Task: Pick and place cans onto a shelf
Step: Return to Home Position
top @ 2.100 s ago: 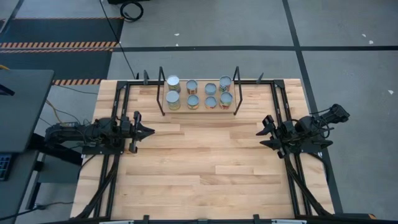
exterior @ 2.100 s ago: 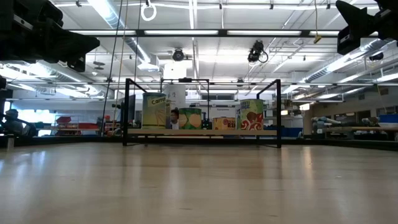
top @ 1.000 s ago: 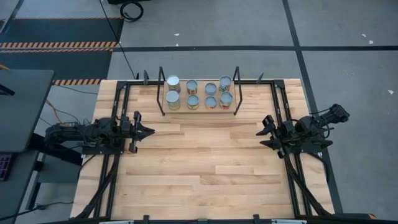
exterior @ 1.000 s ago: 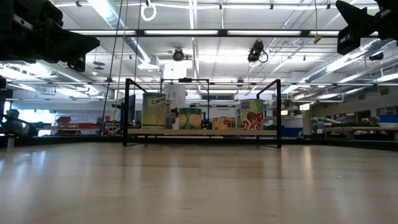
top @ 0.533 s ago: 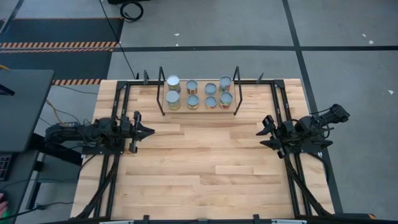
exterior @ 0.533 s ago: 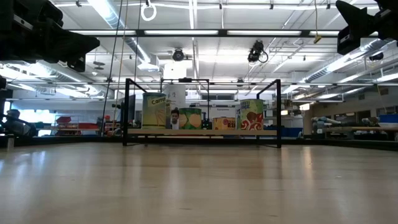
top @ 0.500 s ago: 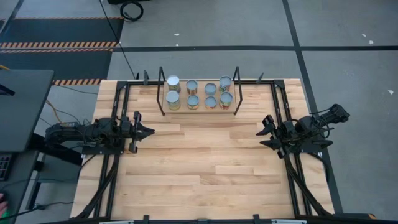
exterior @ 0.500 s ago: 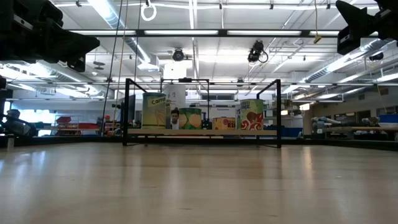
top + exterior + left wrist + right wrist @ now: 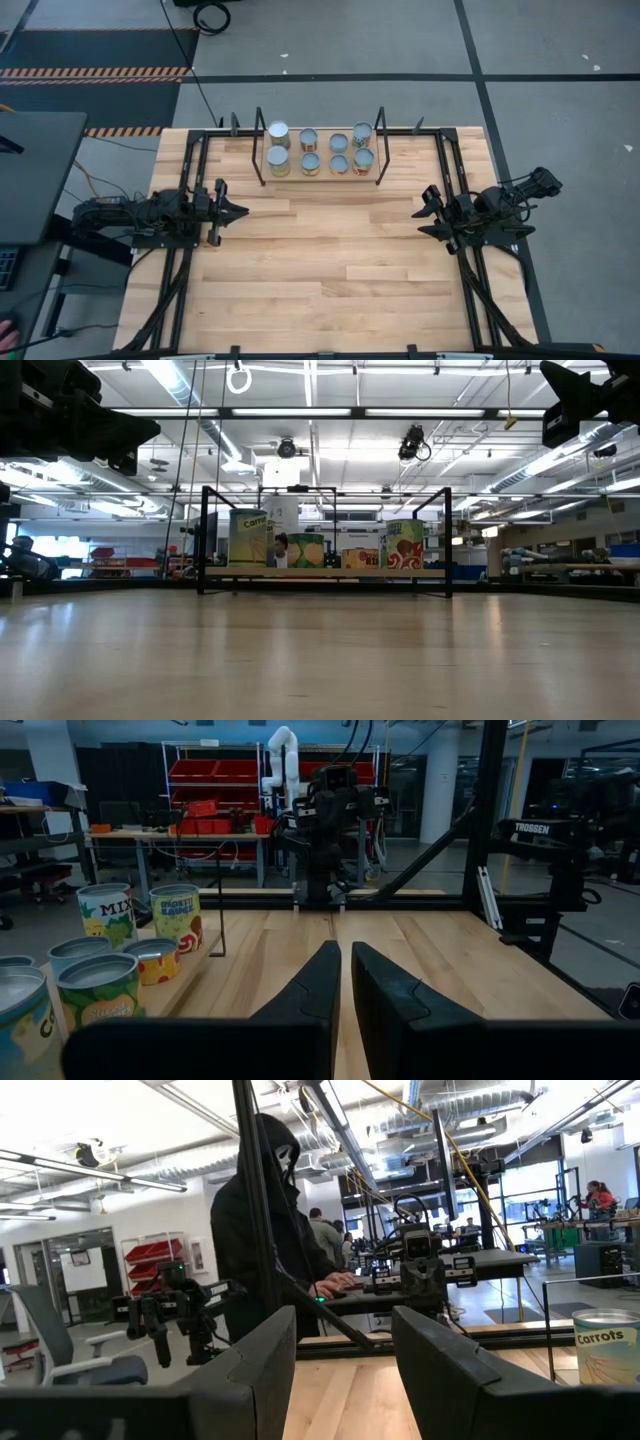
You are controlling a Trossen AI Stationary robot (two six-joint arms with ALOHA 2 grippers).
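Cans (image 9: 310, 162): we count eight, two rows of four, all on the shelf (image 9: 294, 150) at the table's (image 9: 330, 280) 12 o'clock.
Left gripper (image 9: 238, 210): at 9 o'clock, fingers nearly together, empty.
Right gripper (image 9: 422, 212): at 3 o'clock, fingers apart, empty.
Change: we see none; both arms stay parked, so we judge the job finished.
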